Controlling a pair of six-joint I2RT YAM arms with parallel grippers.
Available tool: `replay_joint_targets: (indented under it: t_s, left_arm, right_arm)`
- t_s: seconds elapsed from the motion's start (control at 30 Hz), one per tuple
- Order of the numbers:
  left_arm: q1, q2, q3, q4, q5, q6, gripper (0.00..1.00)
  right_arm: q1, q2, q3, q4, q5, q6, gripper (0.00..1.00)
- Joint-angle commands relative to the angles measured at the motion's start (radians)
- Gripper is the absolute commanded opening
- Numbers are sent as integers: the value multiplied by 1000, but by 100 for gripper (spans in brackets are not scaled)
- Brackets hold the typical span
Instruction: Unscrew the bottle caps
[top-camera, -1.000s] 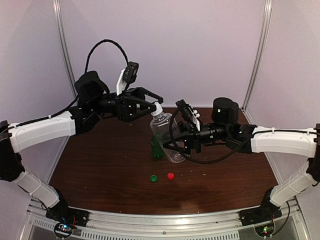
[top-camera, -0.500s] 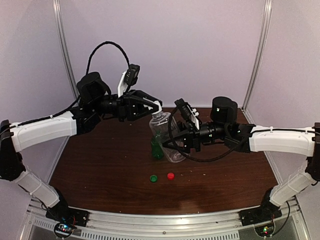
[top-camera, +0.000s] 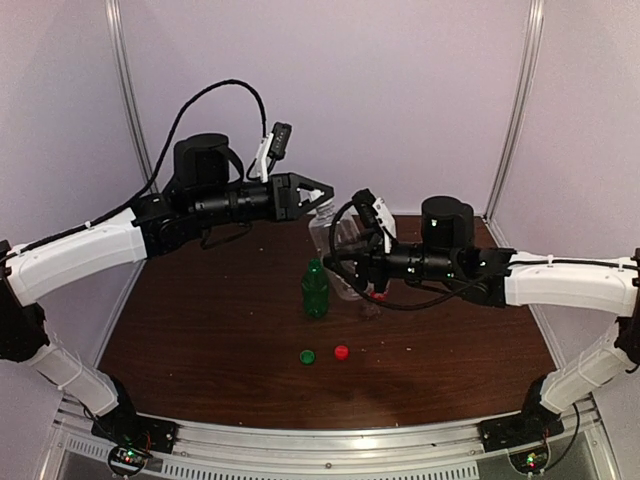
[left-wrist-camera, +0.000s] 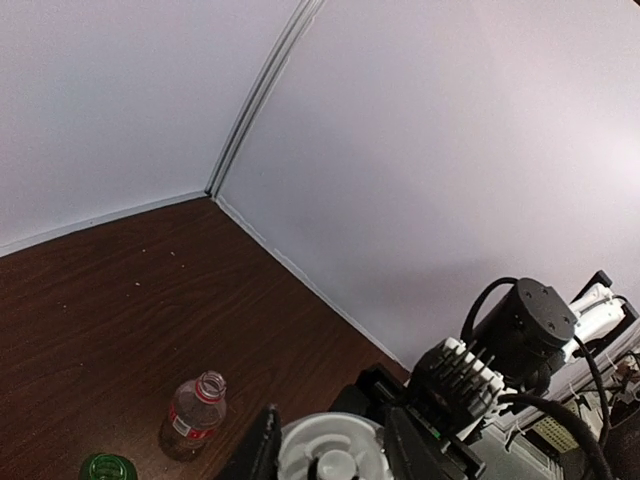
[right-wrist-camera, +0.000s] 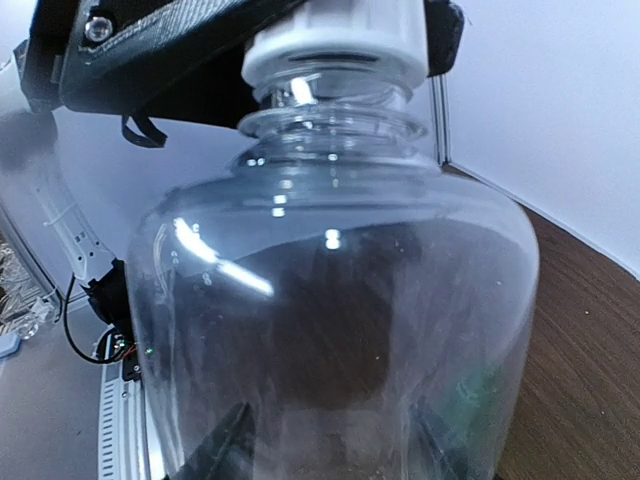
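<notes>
Nearest the robot, two loose caps lie on the dark wooden desk (top-camera: 200, 330): a green cap (top-camera: 307, 356) and, just to its right, a red cap (top-camera: 341, 352), close together but apart. Behind them the green bottle (top-camera: 315, 290) stands upright with its neck open. To its right the clear bottle with a red label (left-wrist-camera: 193, 415) also stands upright and uncapped; in the overhead view the right arm mostly hides it.

Above these two, the wide clear bottle (right-wrist-camera: 330, 330) is held off the desk between the two arms. The right hand (top-camera: 352, 265) grips its body, one finger on each side; its fingers (right-wrist-camera: 225, 445) show as dark shapes through the plastic. The white cap (right-wrist-camera: 335, 40) sits on the bottle's neck. The left hand (top-camera: 322, 194) reaches in from the left and is closed on this cap, with its fingers (left-wrist-camera: 258, 455) pressed against opposite sides of the rim.

Pale walls rise behind the desk.
</notes>
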Motion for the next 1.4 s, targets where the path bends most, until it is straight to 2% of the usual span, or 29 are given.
replay_joint_targets:
  t_s: [0.0, 0.1, 0.27, 0.53, 0.67, 0.93, 1.03, 1.23, 1.37]
  left_arm:
    - [-21, 5, 20, -67, -92, -64, 25]
    - [-21, 18, 17, -32, -36, -50, 33]
    - [-18, 17, 4, 28, 47, 39, 52]
    - [24, -75, -93, 140, 149, 124, 77]
    - [59, -115, -123, 187, 268, 176, 85]
    - [97, -94, -123, 295, 617, 191, 87]
    - [97, -65, -118, 344, 704, 171, 87]
    - [92, -48, -122, 382, 758, 169, 78]
    - [91, -44, -124, 357, 768, 188, 66]
  right_arm:
    - [23, -24, -2, 26, 177, -40, 47]
    - [23, -34, -11, 36, 151, -46, 47]
    - [21, -45, -26, 60, 56, -48, 48]
    - [8, -55, -37, 64, -102, -49, 49]
    - [-6, -57, -35, 61, -220, -50, 50]
    - [-14, -10, 14, 73, -476, 2, 51]
    - [-14, 17, 38, 87, -541, 34, 52]
    - [-16, 52, 51, 146, -603, 93, 52]
    - [-17, 64, 55, 170, -616, 113, 52]
